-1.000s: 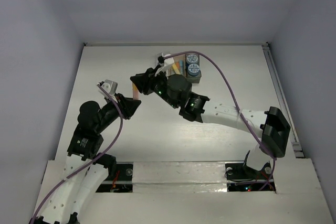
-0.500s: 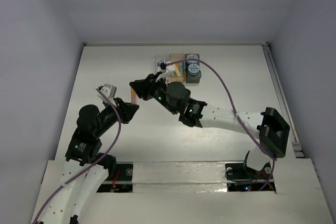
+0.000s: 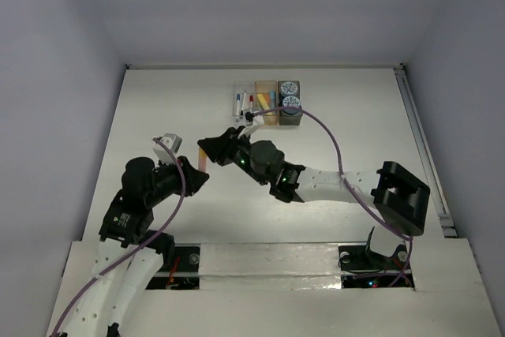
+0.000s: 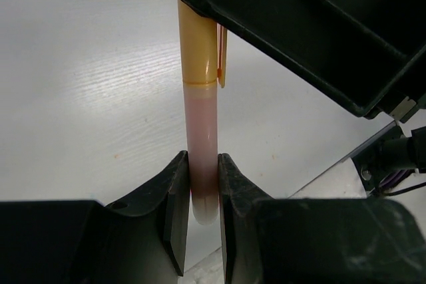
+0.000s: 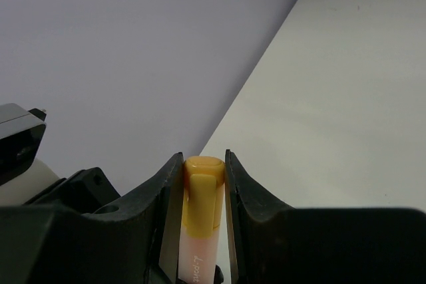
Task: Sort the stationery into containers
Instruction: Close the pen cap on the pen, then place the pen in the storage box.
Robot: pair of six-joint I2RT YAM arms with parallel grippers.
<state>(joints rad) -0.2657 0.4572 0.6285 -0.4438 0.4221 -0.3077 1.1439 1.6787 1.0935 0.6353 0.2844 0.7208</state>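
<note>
At centre-left of the overhead view, the left gripper (image 4: 201,177) is clamped tight on the pink barrel of a marker (image 4: 202,118). The right gripper (image 5: 204,164) pinches its yellow cap between narrowly parted jaws. Both ends are gripped, probably a handover so the right arm can reach the containers (image 3: 267,83) at upper centre.

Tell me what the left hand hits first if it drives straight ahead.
The right hand, most likely: it grips the far end of the pink marker that the left hand holds, directly ahead.
</note>
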